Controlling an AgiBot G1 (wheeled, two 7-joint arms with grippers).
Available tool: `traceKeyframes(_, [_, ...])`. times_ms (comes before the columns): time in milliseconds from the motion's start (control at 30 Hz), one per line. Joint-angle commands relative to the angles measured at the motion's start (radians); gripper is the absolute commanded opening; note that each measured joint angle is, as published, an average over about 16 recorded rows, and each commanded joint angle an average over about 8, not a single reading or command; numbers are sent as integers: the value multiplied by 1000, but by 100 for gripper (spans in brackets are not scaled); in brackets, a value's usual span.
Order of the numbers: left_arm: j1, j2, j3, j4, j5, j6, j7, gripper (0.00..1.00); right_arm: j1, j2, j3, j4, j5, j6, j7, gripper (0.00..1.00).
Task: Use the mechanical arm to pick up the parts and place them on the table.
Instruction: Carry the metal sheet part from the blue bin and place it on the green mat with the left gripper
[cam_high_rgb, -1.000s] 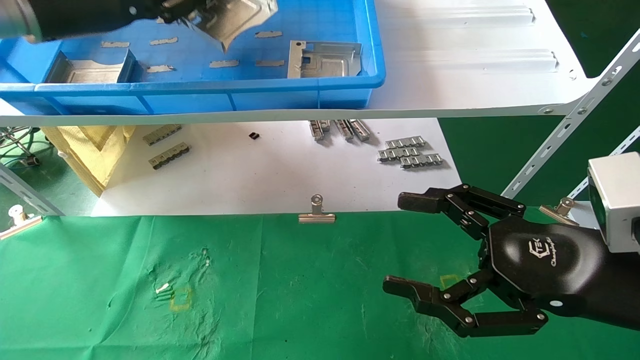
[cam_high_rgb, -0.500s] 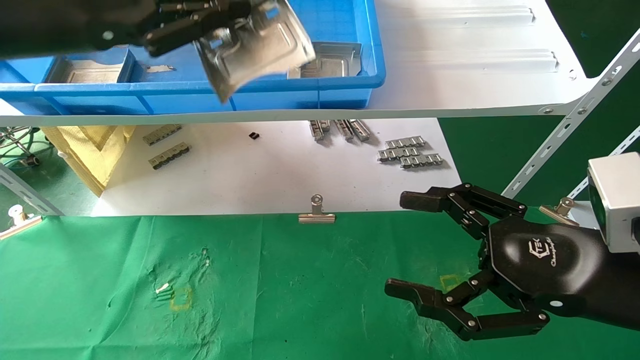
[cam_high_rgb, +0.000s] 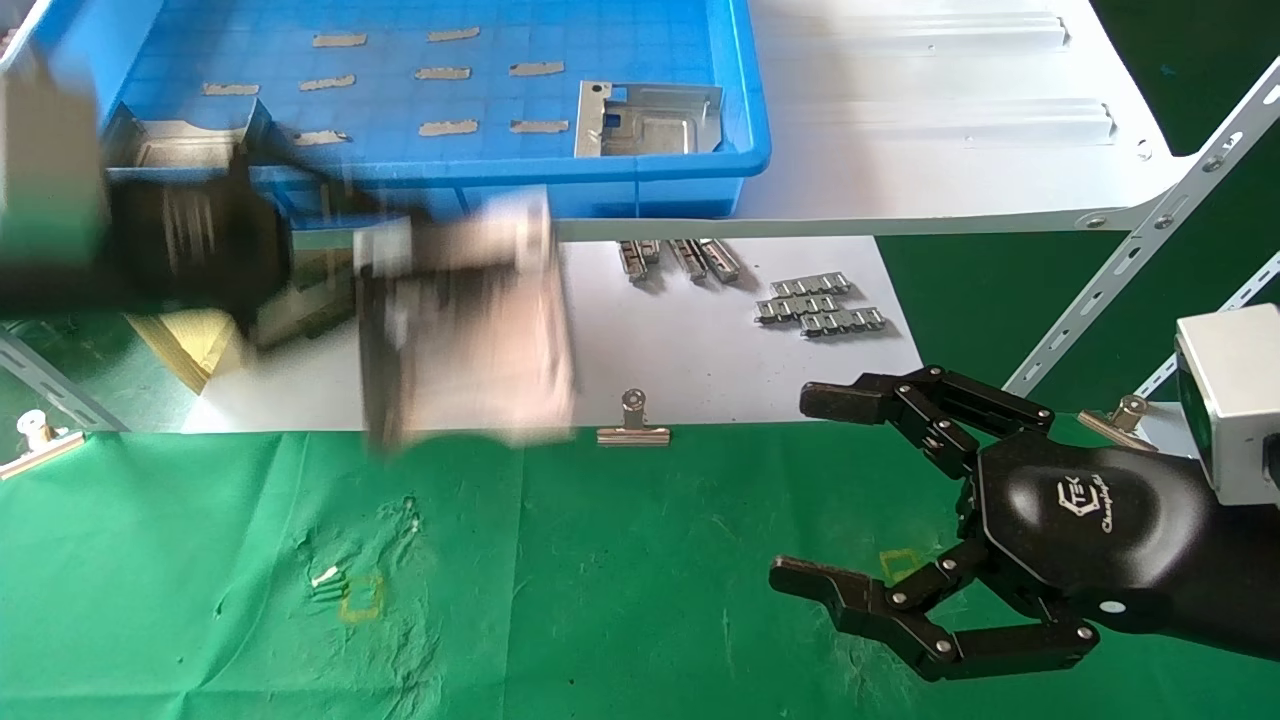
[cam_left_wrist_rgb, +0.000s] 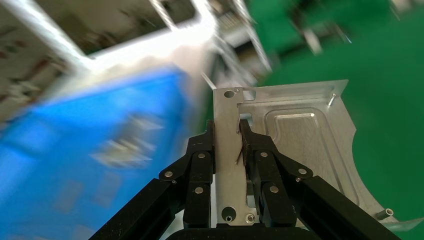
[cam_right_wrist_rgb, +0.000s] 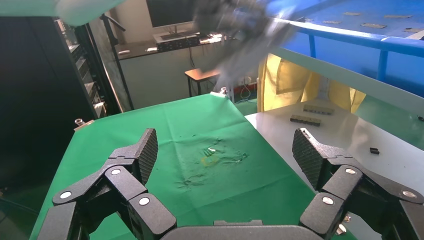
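My left gripper (cam_high_rgb: 380, 285) is shut on a silver stamped plate (cam_high_rgb: 470, 320) and carries it in mid air in front of the shelf edge, above the white sheet just behind the green table (cam_high_rgb: 620, 580). In the left wrist view the fingers (cam_left_wrist_rgb: 200, 155) clamp the plate's (cam_left_wrist_rgb: 300, 135) flat edge strip (cam_left_wrist_rgb: 227, 150). Two more plates stay in the blue bin (cam_high_rgb: 700, 170): one at its front right (cam_high_rgb: 645, 120), one at its front left (cam_high_rgb: 185, 140). My right gripper (cam_high_rgb: 815, 495) is open and empty, high over the green cloth at the right; it also shows in the right wrist view (cam_right_wrist_rgb: 225, 157).
The white shelf board (cam_high_rgb: 950, 150) carries the bin. Ridged metal strips (cam_high_rgb: 820, 303) lie on the white sheet (cam_high_rgb: 650, 360) under it. A binder clip (cam_high_rgb: 633, 425) sits on the cloth's far edge. Yellow square marks lie at left (cam_high_rgb: 362, 598) and under the right hand. A slanted shelf brace (cam_high_rgb: 1140, 240) runs at right.
My left gripper has swung the plate out of the blue bin, down and toward me past the shelf edge. The right arm has not moved.
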Motion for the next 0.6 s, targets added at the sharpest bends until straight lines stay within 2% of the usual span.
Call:
traceKeyframes(33, [50, -48, 48, -83, -16, -7, 35, 0, 0, 0, 0, 0, 0, 0, 0, 100])
traceKeyframes(267, [86, -29, 159, 60, 109, -23, 227, 0, 0, 0, 0, 0, 0, 0, 0, 100])
traceKeyframes(500, [91, 8, 210, 204, 166, -32, 347, 0, 0, 0, 0, 0, 0, 0, 0, 100])
traceKeyframes(533, [89, 11, 213, 222, 170, -32, 360, 5, 0, 0, 0, 0, 0, 0, 0, 100])
traceKeyframes(600, [85, 18, 219, 258, 177, -35, 382, 30, 0, 0, 0, 0, 0, 0, 0, 100])
